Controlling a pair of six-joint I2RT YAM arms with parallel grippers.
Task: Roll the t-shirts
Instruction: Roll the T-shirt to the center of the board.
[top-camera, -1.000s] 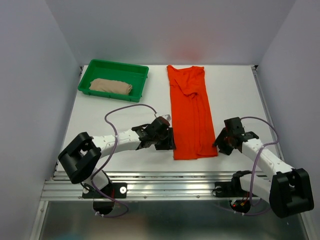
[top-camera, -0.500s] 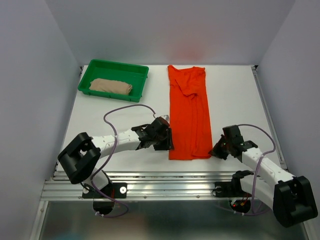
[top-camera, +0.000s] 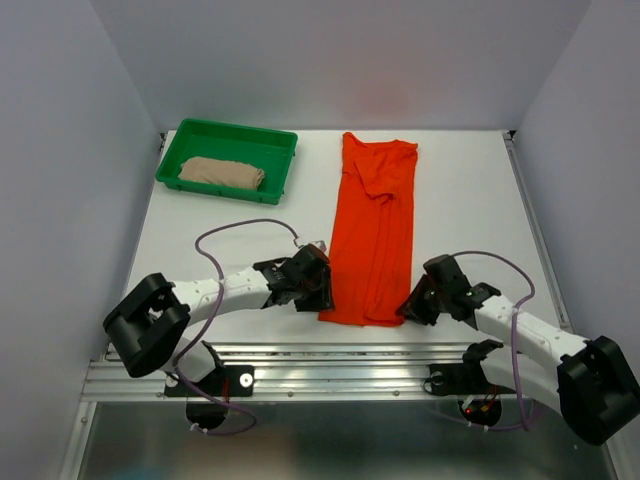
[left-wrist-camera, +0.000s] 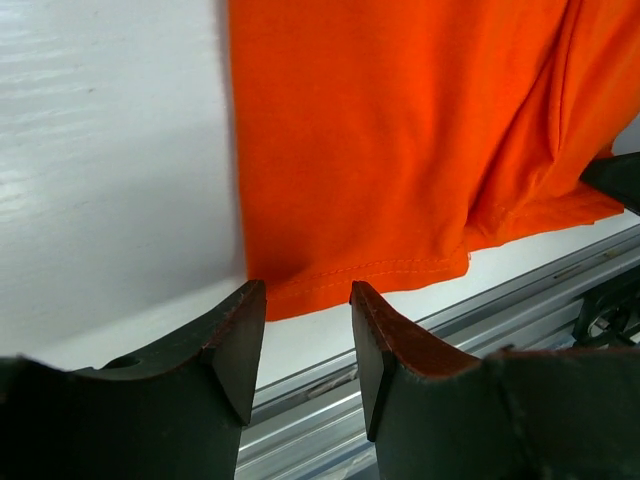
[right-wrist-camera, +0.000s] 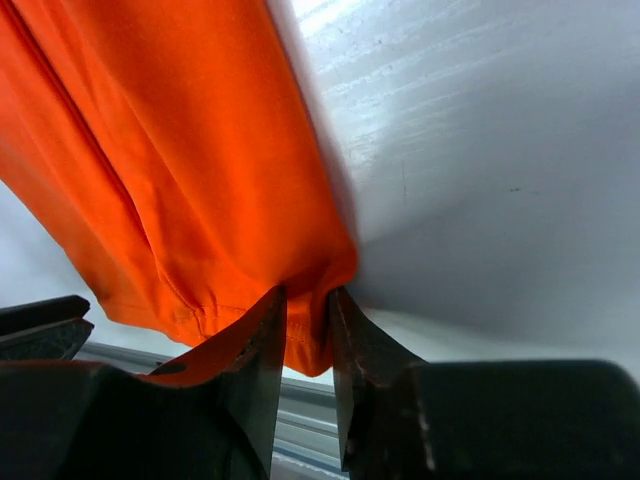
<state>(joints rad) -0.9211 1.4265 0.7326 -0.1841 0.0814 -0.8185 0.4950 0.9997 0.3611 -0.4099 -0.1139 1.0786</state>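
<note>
White tabletop (top-camera: 470, 200) with the orange t-shirt (top-camera: 375, 230) folded into one long strip, long axis running 12 to 6, collar end out at 12 and hem right by the near edge. Green tray (top-camera: 238, 129) sits off at 10 with the beige t-shirt (top-camera: 222, 172) bundled inside it. Both arms are down at the hem. The right pincer (right-wrist-camera: 307, 300) is narrow and looks clamped on the 5 o'clock corner, fabric bunched between its tips. The left pincer (left-wrist-camera: 306, 300) is about half open, with the 7 o'clock corner lying just past its tips, not gripped. I'd guess the roll goes from the hem toward 12, so the left one needs to bite first
</note>
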